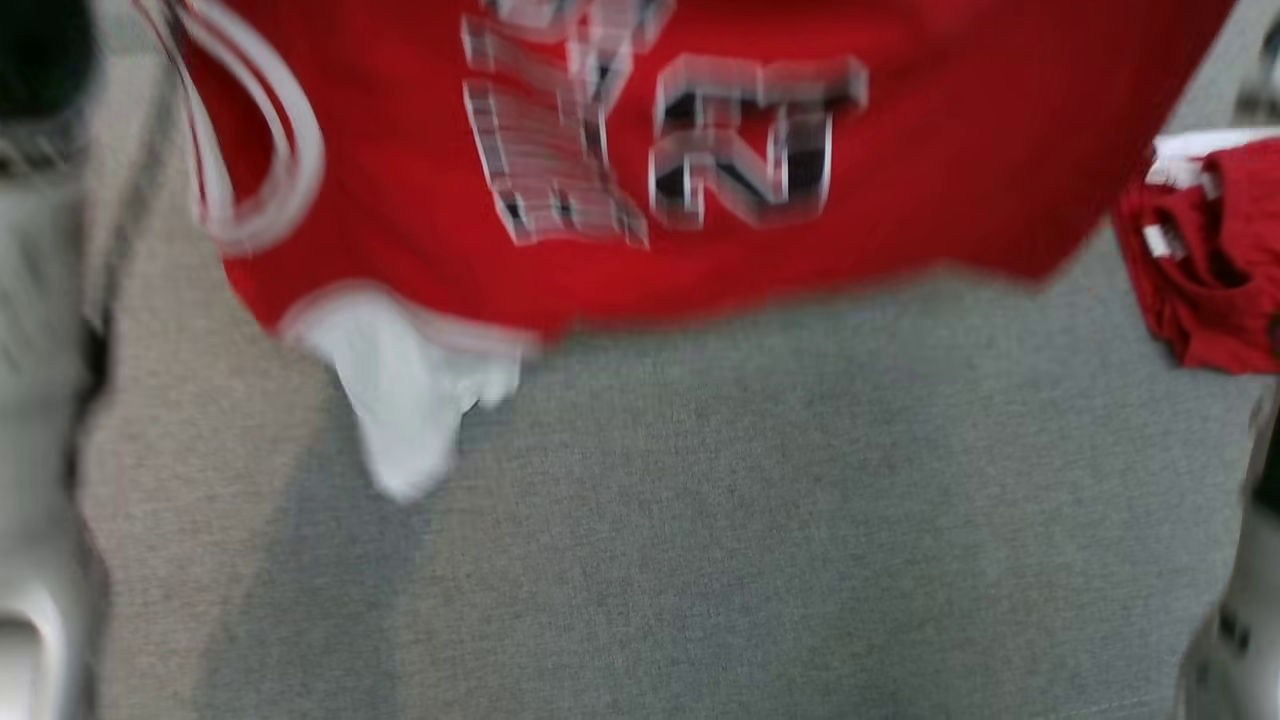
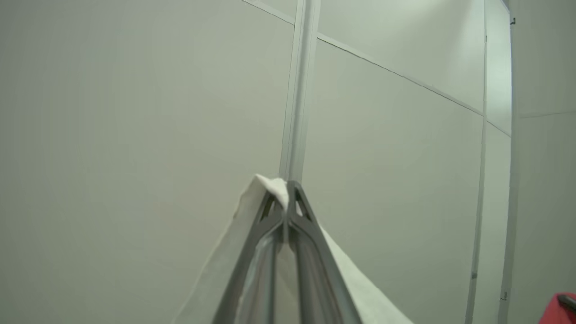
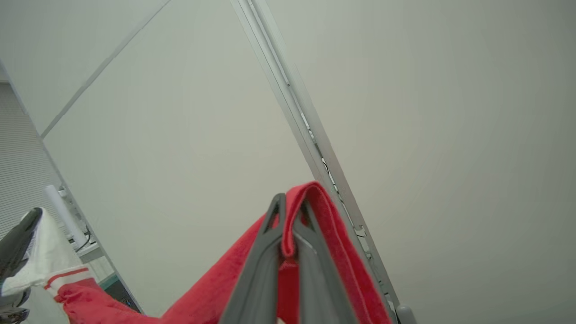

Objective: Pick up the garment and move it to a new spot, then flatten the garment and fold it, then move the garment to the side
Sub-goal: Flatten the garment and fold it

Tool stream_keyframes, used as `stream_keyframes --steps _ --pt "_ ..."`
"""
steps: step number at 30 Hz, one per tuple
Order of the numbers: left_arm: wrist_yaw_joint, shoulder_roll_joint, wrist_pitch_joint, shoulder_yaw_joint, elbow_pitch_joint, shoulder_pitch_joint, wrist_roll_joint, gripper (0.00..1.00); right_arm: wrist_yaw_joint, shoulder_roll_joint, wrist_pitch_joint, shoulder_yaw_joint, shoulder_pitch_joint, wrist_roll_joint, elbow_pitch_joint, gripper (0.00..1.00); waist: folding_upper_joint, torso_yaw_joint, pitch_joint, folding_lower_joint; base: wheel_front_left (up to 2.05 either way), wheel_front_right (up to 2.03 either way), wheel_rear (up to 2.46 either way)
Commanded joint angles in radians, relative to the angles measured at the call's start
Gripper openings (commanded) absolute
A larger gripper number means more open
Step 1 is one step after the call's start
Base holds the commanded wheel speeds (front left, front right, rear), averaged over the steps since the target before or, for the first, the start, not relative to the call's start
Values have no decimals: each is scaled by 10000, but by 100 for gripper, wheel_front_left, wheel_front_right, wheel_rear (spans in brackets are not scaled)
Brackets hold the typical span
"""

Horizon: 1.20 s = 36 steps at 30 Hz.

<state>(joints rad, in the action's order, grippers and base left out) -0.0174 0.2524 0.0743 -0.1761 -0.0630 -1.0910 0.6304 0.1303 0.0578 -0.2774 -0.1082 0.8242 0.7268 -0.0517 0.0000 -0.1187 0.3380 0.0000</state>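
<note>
Two grippers, one shirt, and it's up in the air. In the head view the red shirt [image 1: 960, 150] hangs spread across the top of the picture, badly blurred, its grey lettering [image 1: 660, 140] facing us and a white sleeve [image 1: 405, 400] dangling off its lower left edge. The grey table top [image 1: 700, 520] lies beneath, and the shirt's lower edge looks to hang above it rather than rest on it. A second red heap [image 1: 1210, 260] sits at the right edge, apart from the shirt.

Over to the left wrist view: the left gripper [image 2: 287, 198] points up at a pale panelled wall [image 2: 135, 112], jaws pinched tight on a fold of white cloth [image 2: 245, 220] that drapes down either side of the fingers. That looks like the shirt's white part, caught right at its edge.

Now the right wrist view: the right gripper [image 3: 288, 216] has its jaws clamped on a red hem [image 3: 330, 234] that loops over the tips, and the fabric sags away toward the left gripper at the far left.

My read is that the edge grips, held well apart, let the shirt's own weight pull it flat. What comes next calls for an even lowering onto the table, both sides together, or it will crumple.
</note>
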Motion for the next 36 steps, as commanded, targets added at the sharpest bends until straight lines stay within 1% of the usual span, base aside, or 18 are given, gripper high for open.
stream_keyframes --steps 1,4,6,10,12,14,17,19,22,24,30,34,36 --pt "80 139 -144 -1 -375 -716 -265 0 8 3 180 26 734 -226 426 0 0 -170 963 0 0 0 0" --pt "167 190 -599 -148 -1880 -2920 -912 0 8 -17 703 152 3111 -822 2078 0 0 -203 1609 0 0 0 0" --pt "233 124 -1212 -170 -2865 -4127 -1227 0 7 -26 1189 272 4365 -1081 3205 0 0 -209 1858 0 0 0 0" --pt "389 -175 -2507 -300 -4551 -5759 -1620 0 8 -37 2242 289 6065 -1432 5205 0 0 -30 2141 0 0 0 0" --pt "468 -450 -2881 -248 -5268 -6060 -1508 0 8 -42 2698 267 6442 -1566 6127 0 0 166 2307 0 0 0 0" --pt "676 -620 -3059 -331 -5879 -5960 -1462 0 8 -25 3039 384 6552 -1676 6946 0 0 354 2514 0 0 0 0" --pt "950 -841 -3241 -387 -6615 -5297 -1289 0 7 48 3461 694 6222 -1667 8071 0 0 610 2811 0 0 0 0" --pt "1101 -910 -3328 -382 -6797 -4791 -1226 0 8 147 3741 966 5917 -1546 8598 0 0 732 2937 0 0 0 0" --pt "1306 -906 -3398 -311 -6543 -3838 -1047 0 8 271 4002 1610 5302 -1180 8964 0 0 805 2978 0 0 0 0" --pt "1391 -791 -3403 -130 -5958 -3138 -925 0 8 419 4129 2091 4819 -798 8896 0 0 794 2941 0 0 0 0" --pt "1463 -303 -3401 344 -3666 -612 -476 0 7 976 4323 3280 3342 570 7958 0 0 579 2498 0 0 0 0" --pt "1464 -109 -3403 553 -2044 1412 -107 0 7 1307 4435 3699 2317 1411 7256 0 0 510 2075 0 0 0 0" --pt "1367 -84 -3381 611 -1251 2478 27 0 7 1454 4540 3776 1746 1800 6907 0 0 546 1861 0 0 0 0"
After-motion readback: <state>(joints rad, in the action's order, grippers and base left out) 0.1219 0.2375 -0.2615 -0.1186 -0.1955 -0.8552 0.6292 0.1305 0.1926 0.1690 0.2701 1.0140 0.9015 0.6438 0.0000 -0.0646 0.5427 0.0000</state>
